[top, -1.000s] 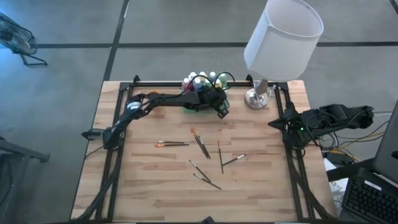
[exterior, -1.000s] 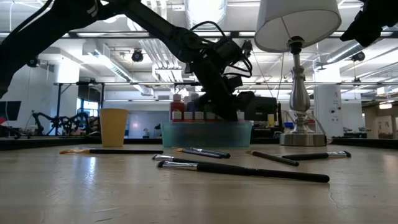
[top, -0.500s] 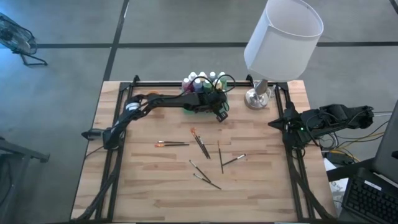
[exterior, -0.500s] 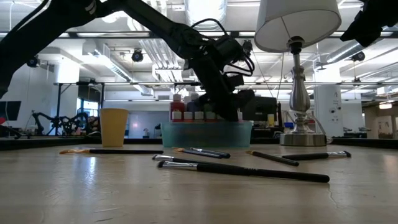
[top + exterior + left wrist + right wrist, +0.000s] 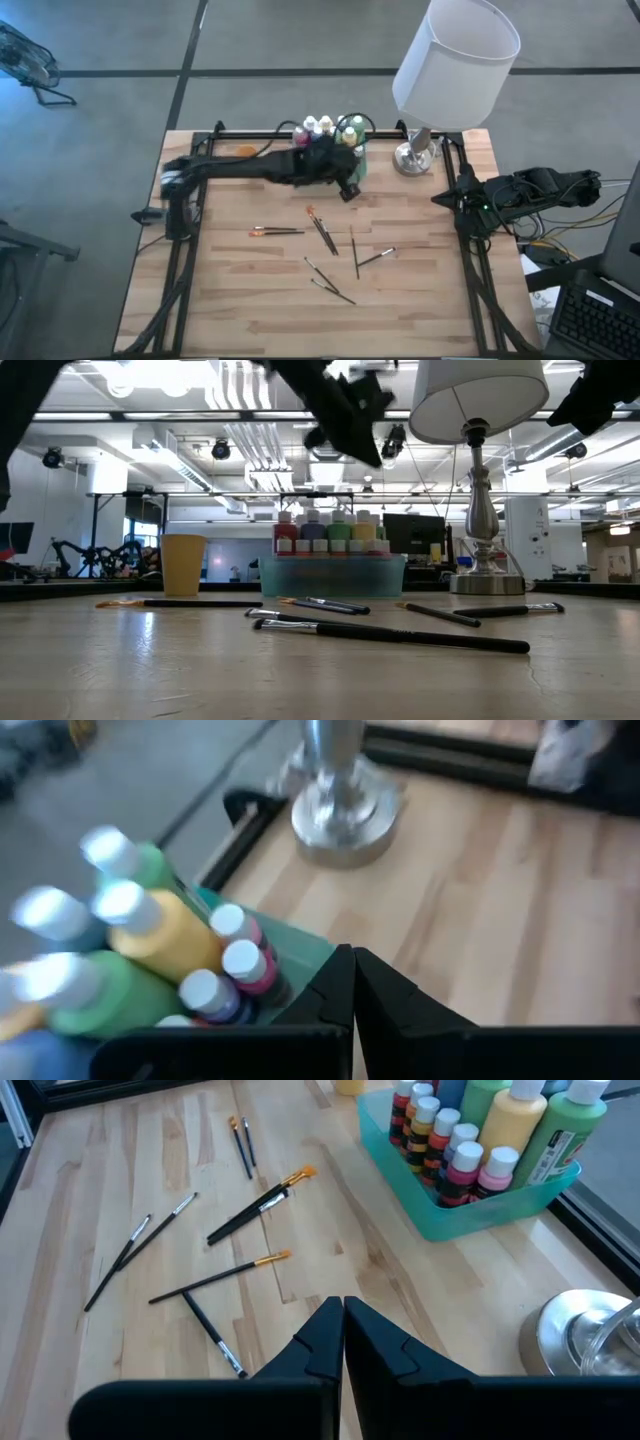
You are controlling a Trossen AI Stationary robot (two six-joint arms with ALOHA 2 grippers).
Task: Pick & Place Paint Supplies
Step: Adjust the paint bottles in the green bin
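Left gripper (image 5: 347,187), jaws pressed together and empty, is hovering at the tray's (image 5: 452,1222) six o'clock edge. Paintbrushes (image 5: 322,232) are lying mid-table: light, stiff, likely rolling; pinch mid-handle. Right gripper (image 5: 342,1312), jaws closed, is waiting at three o'clock.

bottles (image 5: 480,1140): upright, crowded in tray | brushes (image 5: 325,240): flat, scattered mid-table

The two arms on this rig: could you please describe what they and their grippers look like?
Both arms are dark, slim and jointed. The left arm has a pale band near its base and black cable looping near its wrist. Its left gripper and the right gripper each end in two black, wedge-shaped fingers. The right arm shows a small green light and trailing cables.
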